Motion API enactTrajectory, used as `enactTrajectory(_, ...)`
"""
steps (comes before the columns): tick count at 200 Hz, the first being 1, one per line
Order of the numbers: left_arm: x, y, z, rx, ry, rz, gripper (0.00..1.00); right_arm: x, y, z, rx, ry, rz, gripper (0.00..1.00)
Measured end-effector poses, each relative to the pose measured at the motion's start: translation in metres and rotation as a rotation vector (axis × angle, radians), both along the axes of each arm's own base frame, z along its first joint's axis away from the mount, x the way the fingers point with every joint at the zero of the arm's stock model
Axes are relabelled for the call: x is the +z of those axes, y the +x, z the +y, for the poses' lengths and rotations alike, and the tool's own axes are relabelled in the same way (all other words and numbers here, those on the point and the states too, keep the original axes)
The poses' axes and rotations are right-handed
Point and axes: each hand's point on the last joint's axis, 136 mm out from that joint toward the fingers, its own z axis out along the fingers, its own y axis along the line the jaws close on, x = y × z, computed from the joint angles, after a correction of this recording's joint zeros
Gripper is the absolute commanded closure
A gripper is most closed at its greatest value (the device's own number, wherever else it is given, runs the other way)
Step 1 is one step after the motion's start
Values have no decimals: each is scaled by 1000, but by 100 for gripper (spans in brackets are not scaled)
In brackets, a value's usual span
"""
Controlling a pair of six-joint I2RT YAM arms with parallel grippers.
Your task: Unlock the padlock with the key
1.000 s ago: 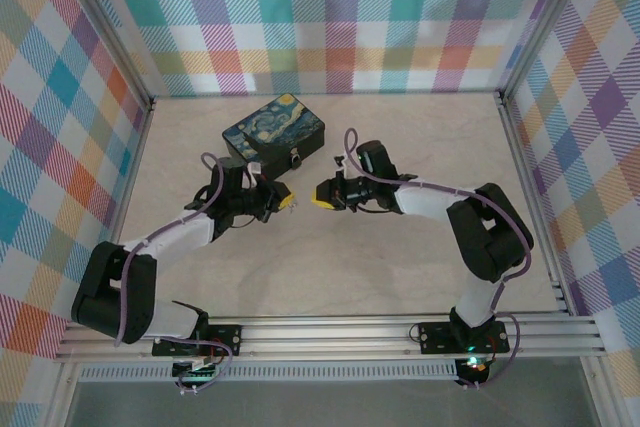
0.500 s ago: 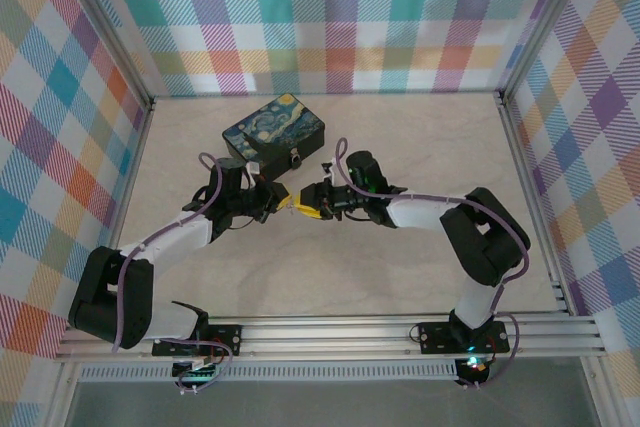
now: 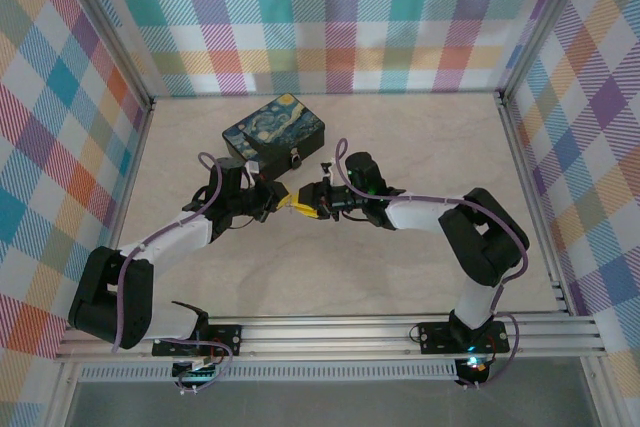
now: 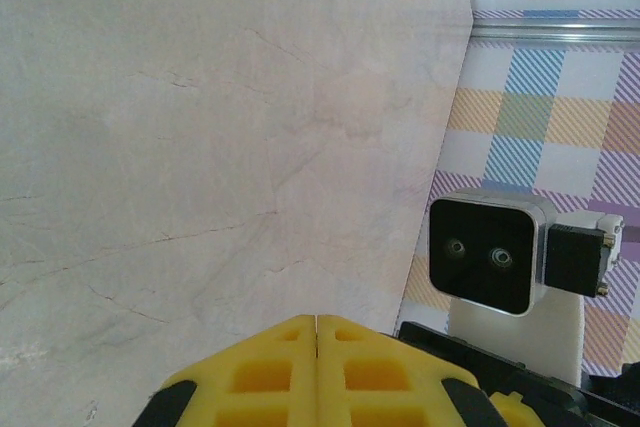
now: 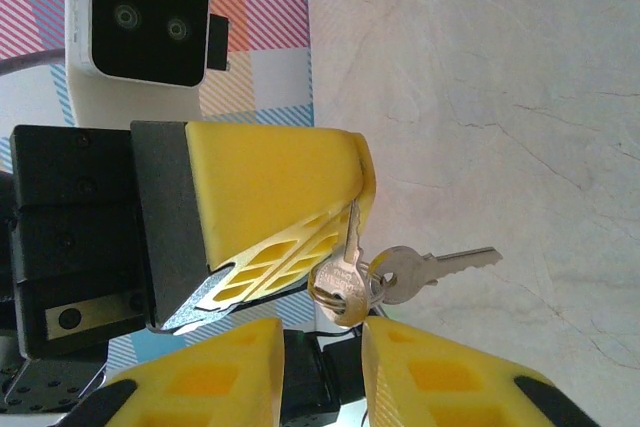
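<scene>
My left gripper (image 3: 285,202) is shut on the key (image 5: 347,265), pinching its blade at the yellow fingertips (image 5: 300,182) so the head hangs below. A ring links it to a second key (image 5: 432,267) that sticks out sideways. In the left wrist view the left gripper (image 4: 317,325) has its jaws pressed together. My right gripper (image 5: 320,377) is open, tip to tip with the left gripper, and the held key's head sits just at the mouth of its gap. The padlock (image 3: 297,158), tiny and dark, hangs on the front of the night-sky box (image 3: 273,130).
The box stands just behind both grippers, a short way from the left arm's wrist. Plaid walls and aluminium rails (image 3: 330,332) enclose the pale table (image 3: 400,277). The right wrist's camera (image 4: 488,252) faces the left one closely.
The right gripper swung left until it met the left gripper's tips; over the last half second both arms have barely moved. The left gripper has kept its hold on the key.
</scene>
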Motion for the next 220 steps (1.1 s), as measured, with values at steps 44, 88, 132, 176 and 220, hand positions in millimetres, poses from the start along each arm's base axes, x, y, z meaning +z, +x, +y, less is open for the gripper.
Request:
enactTrajectory(44,0,0,0,2,-1,3,100,-11,2,1,-6,-12,26,71)
enactTrajectory(88,-5,-2,1,4,4,12,100,-14,3,2,-9,-11,34,73)
enactTrajectory(132,-5,-2,1,4,4,14,100,-13,6,4,-20,-1,38,78)
enactTrajectory(176,-7,-3,2,9,0,16,100,-13,6,4,-24,1,47,85)
enactTrajectory(220,-7,-2,2,14,2,11,97,-14,7,4,-33,-1,51,91)
